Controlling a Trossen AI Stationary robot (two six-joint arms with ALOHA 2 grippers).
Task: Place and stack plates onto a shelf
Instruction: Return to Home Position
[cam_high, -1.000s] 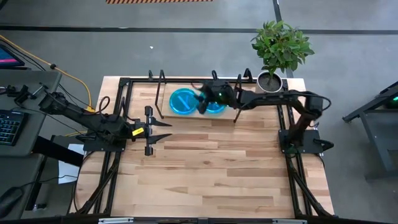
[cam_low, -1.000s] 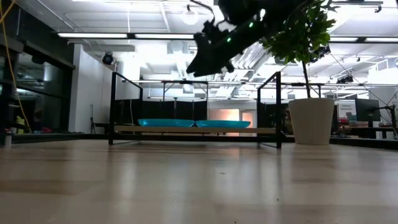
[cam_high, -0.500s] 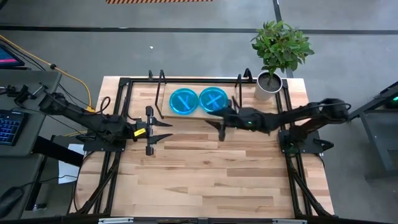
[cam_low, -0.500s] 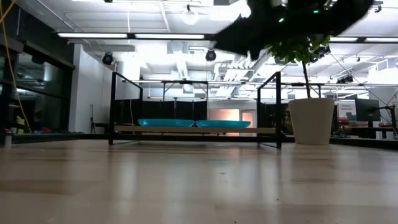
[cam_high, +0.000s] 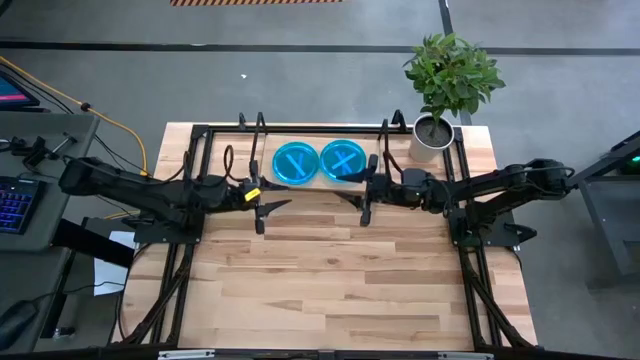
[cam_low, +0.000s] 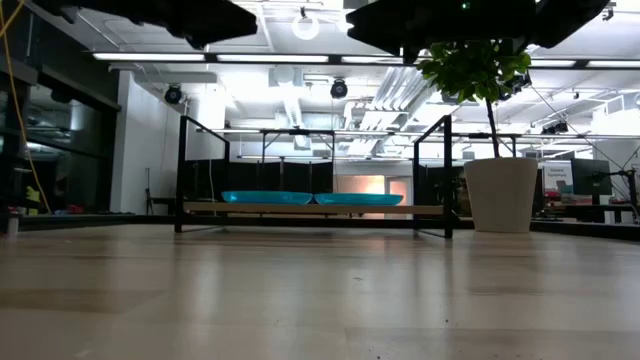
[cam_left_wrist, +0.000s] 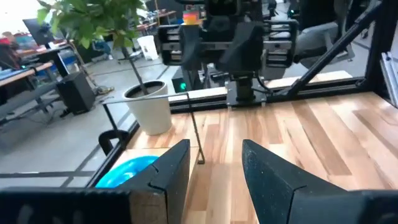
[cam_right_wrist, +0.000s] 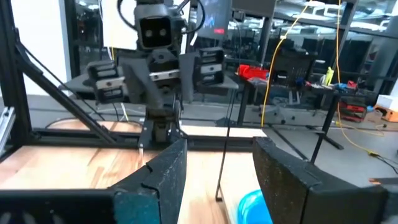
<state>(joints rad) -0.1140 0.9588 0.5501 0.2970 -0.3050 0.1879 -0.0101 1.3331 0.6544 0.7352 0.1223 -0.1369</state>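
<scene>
Plates (cam_high: 295, 162): two stacks side by side on the shelf (cam_high: 268, 180) (count per stack not readable from above).

Left pincer (cam_high: 275, 195): over the desk (cam_high: 330, 270), just off the shelf's near-left corner. Fingers spread, holding nothing.

Right pincer (cam_high: 352, 190): just off the shelf's near edge, by the right-hand stack. Also spread and empty.

Judgement: the plates look like thin plastic, so probably light, fairly stiff and slick. Any re-grip should take one by the rim, gently, to avoid sliding the stack.
</scene>
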